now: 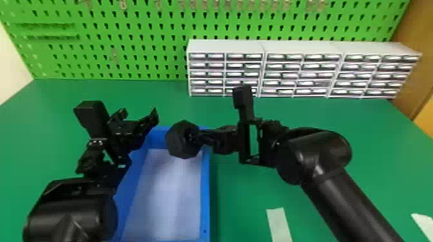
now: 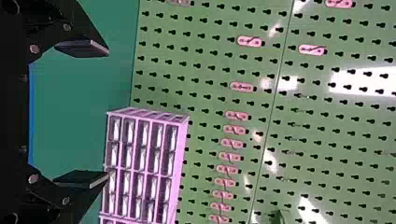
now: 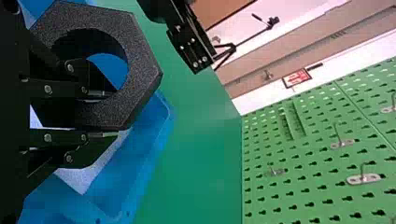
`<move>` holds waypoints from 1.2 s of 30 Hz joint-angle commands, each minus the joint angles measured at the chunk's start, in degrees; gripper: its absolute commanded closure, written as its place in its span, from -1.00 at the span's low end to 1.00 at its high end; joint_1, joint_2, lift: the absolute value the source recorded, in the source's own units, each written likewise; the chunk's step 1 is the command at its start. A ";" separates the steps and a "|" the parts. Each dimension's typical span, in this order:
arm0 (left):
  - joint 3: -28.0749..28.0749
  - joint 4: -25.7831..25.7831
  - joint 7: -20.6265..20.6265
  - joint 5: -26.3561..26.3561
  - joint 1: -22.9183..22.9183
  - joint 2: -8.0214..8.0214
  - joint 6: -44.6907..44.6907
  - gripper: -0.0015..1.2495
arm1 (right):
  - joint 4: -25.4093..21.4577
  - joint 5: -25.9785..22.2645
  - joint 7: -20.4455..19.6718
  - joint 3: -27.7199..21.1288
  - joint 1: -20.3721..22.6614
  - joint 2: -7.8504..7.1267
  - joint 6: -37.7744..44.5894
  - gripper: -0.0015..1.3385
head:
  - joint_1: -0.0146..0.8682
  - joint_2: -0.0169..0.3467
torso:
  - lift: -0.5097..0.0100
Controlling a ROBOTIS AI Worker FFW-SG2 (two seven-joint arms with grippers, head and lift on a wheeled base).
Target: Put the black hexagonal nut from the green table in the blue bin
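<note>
Head view: R gripper (image 1: 197, 137) has the black hexagonal nut (image 1: 175, 141) in its fingertips, above the far end of the blue bin (image 1: 205, 193). L gripper (image 1: 138, 116) is nearby, apart from nut.
L wrist view: fingers wide open, nothing btwn; drawer cabinet (image 2: 145, 161) & pegboard (image 2: 205, 70) beyond tips.
R wrist view: one finger thru nut's hole, other outside, ring wall clamped btwn; bin behind fingers.

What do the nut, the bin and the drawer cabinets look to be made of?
Black hexagonal nut: matte plastic or coated metal, going by its fine speckled grain; I can't tell which. Blue bin: probably smooth molded plastic, from its even color and rounded corner. Drawer cabinets: likely plastic, with glossy glints on the drawer fronts.
</note>
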 commanded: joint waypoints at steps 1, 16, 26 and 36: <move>0.00 0.00 0.00 0.00 -0.08 -0.15 0.00 -0.47 | 1.46 -1.17 0.17 2.01 -0.36 -0.09 -0.09 0.55 | 0.59 -0.63 | 0.59; 0.00 0.09 0.00 0.00 -0.08 -0.15 -0.08 -0.47 | 1.99 -1.53 0.26 3.15 -0.45 -0.18 -0.80 0.55 | 0.59 -0.63 | 0.59; 0.09 0.00 0.00 0.00 -0.08 -0.15 -0.08 -0.47 | 1.99 -1.61 0.26 3.15 -0.54 -0.09 -0.80 -0.02 | 0.59 -0.63 | 0.59; 0.18 0.00 0.00 0.08 0.18 -0.15 -0.08 -0.47 | 1.90 -1.96 0.87 1.57 -0.10 0.00 -2.12 -0.64 | 0.59 -0.63 | 0.59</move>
